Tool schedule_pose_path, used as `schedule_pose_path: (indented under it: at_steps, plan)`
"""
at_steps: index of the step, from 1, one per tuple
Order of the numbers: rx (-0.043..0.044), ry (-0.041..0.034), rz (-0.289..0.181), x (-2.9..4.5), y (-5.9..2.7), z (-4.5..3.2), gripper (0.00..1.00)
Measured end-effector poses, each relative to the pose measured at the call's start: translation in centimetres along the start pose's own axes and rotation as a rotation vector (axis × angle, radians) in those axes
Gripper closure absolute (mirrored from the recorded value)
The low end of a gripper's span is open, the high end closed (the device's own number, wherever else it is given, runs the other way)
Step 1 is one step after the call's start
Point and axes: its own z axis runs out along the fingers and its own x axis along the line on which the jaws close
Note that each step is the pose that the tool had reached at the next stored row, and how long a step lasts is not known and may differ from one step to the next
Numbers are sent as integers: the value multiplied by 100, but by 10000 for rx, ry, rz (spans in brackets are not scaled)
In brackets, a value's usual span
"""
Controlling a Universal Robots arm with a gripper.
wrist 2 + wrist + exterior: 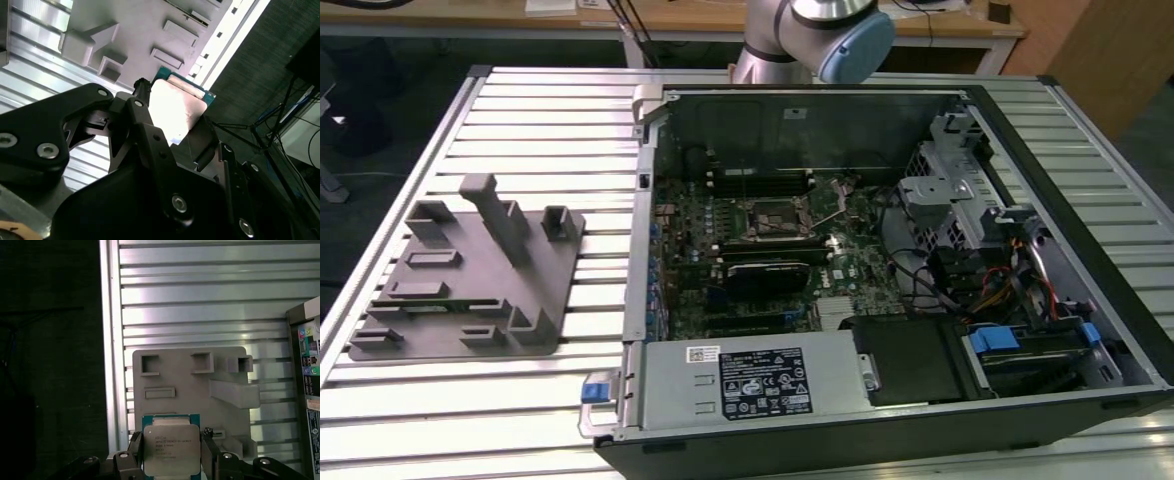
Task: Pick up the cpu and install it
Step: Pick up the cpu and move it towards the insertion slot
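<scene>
On the slatted metal table, open pc case sits beside the grey tray w/ upright posts. Arm's joint shows behind the case in the exterior view. Gripper hangs over the tray, pointing down, fingers clamped on the cpu edges, silver top showing in both wrist views.

Shiny metal tops the cpu; the tray is matt plastic.

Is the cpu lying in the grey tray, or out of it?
Out: the gripper holds the cpu by two edges, above the grey tray.
</scene>
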Motion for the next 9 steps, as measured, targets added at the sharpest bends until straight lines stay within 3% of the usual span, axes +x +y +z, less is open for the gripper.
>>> schedule_pose_path:
  at_steps: [9]
  plan:
    - [2,2,0,-33,3,0,45]
